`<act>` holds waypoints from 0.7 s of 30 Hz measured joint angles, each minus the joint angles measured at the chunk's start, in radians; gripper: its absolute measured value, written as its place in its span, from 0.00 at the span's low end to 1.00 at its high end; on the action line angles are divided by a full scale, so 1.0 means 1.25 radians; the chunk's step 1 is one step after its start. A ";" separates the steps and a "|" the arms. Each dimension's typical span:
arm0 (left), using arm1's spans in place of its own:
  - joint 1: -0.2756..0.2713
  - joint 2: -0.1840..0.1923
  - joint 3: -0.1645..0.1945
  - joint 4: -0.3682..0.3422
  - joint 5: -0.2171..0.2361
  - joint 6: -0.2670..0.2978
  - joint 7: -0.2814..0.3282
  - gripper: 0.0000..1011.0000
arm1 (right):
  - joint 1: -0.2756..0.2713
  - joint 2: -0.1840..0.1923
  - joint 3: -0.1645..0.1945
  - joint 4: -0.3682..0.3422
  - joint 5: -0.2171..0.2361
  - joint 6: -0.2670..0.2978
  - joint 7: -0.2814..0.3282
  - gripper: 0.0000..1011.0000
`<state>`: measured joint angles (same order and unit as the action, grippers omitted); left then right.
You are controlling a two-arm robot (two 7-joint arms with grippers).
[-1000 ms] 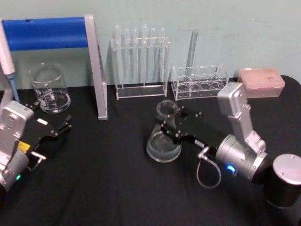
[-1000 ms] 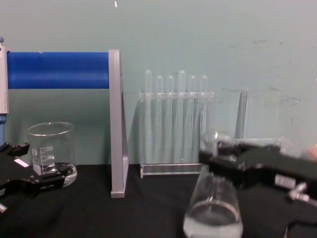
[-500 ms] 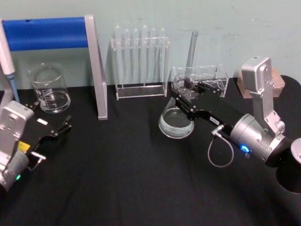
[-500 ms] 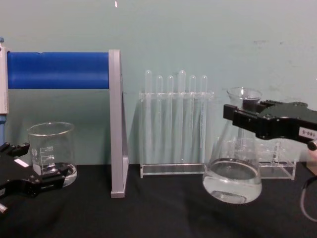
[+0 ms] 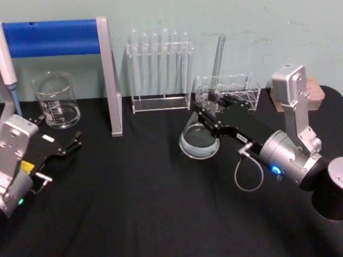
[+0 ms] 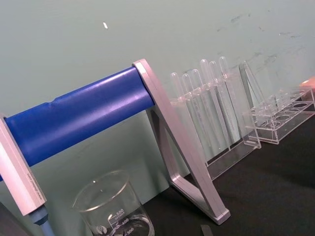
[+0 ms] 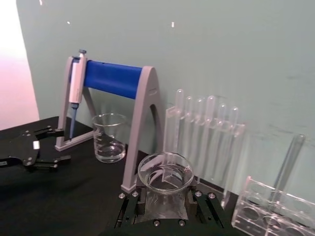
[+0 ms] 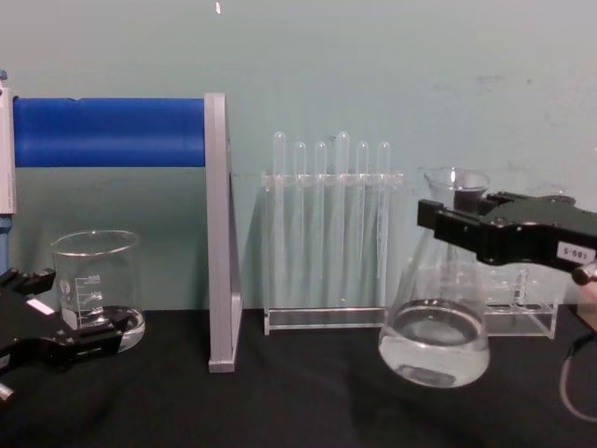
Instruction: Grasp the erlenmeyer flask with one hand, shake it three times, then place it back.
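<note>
- Right gripper (image 5: 207,105) is clamped on the neck of the erlenmeyer flask (image 5: 199,141), just below the flared lip. The fingers sit on both sides of the neck in the right wrist view, under the flask (image 7: 165,178) rim.
- The flask (image 8: 435,338) is at centre-right of the black table (image 5: 134,203), in front of the low clear rack (image 5: 228,92) and to the right of the test tube rack (image 5: 159,72).
- There is clear liquid in the bottom and the base looks slightly tilted. I can't tell if it touches the table.
- Left gripper (image 5: 60,131) is parked low at the left table edge with its fingers spread and nothing in them, near the glass beaker (image 5: 56,101).
- The blue-barred stand (image 5: 53,37) is over the beaker.
</note>
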<state>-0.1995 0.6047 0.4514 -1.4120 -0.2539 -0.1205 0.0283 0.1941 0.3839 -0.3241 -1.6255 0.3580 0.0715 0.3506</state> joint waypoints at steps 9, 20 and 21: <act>0.000 0.000 0.000 0.000 0.000 0.000 0.000 0.99 | -0.018 0.002 -0.031 -0.031 0.005 0.006 0.028 0.44; 0.000 0.000 0.000 0.000 0.000 0.000 0.000 0.99 | -0.043 0.020 -0.066 -0.075 0.026 0.009 0.060 0.44; 0.000 0.000 0.000 0.000 0.000 0.000 0.000 0.99 | -0.045 0.023 -0.070 -0.081 0.030 0.009 0.064 0.44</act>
<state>-0.1995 0.6047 0.4514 -1.4120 -0.2539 -0.1206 0.0283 0.1373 0.4131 -0.4115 -1.7269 0.3952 0.0829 0.4311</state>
